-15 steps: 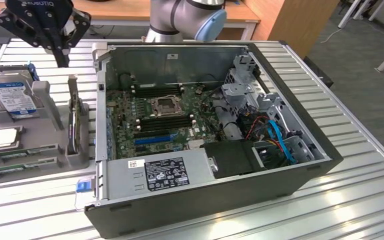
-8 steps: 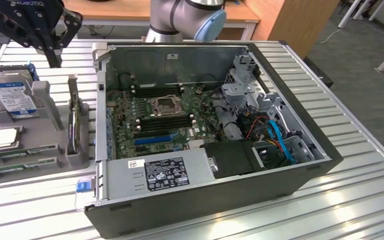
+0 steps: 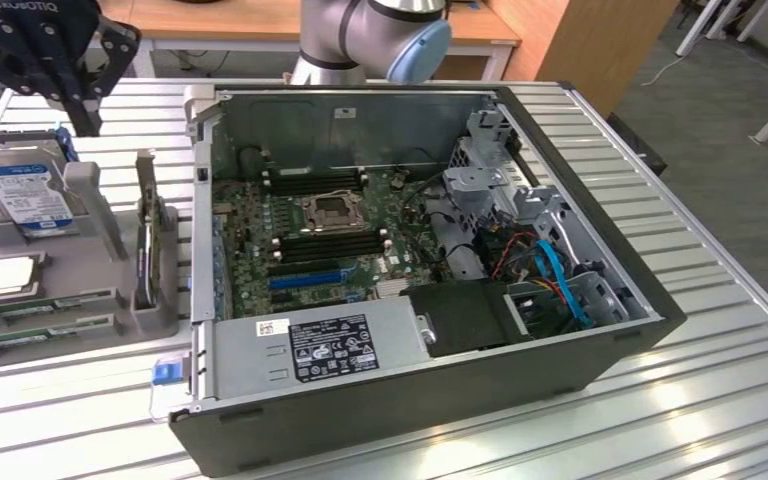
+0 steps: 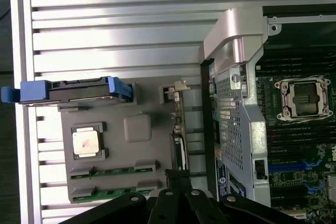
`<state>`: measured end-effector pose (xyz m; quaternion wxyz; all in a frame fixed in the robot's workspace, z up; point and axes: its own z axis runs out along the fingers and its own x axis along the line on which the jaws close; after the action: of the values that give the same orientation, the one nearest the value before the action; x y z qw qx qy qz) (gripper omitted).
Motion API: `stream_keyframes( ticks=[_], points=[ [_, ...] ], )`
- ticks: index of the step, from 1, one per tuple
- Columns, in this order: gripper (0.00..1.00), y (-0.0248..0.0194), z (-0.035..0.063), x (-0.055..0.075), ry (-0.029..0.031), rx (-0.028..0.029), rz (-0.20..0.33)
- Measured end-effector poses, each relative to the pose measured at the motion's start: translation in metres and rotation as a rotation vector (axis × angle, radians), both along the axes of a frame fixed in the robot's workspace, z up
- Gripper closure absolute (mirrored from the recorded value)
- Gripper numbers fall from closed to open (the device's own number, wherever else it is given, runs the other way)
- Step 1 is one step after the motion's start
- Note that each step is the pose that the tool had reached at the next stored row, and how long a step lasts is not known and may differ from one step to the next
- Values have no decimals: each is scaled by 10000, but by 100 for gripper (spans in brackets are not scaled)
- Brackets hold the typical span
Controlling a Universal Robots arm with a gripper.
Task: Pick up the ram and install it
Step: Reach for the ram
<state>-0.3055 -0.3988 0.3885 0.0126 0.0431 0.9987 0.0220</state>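
Two ram sticks, thin green boards, lie in slots at the front of a grey holder [image 3: 91, 260]: one ram stick [image 3: 37, 305] [image 4: 113, 171] and a second [image 3: 17, 338] [image 4: 110, 193] beside it. My black gripper [image 3: 84, 118] [image 4: 178, 176] hangs high above the holder's far end, at the exterior view's left. Its fingers are shut with nothing between them. The open computer case [image 3: 584, 350] lies on the table at the exterior view's right of the holder. Its motherboard shows a bare processor socket [image 3: 331, 210] [image 4: 307, 98] with dark memory slots [image 3: 337, 240] alongside.
The holder also carries a silver hard drive [image 3: 24, 190] with a blue label, a square processor chip [image 3: 8, 275] [image 4: 85, 142] and an upright card [image 3: 151, 240]. A silver power supply [image 3: 317, 345] and blue cables [image 3: 564, 285] fill the case's near side. The slatted metal table [image 3: 704, 400] lies around it.
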Motion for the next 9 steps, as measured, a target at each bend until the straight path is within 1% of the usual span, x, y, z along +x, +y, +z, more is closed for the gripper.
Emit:
stream_keyframes(
  ticks=[9],
  points=[
    [90, 0, -7, -196, 1, 0, -48]
  ],
)
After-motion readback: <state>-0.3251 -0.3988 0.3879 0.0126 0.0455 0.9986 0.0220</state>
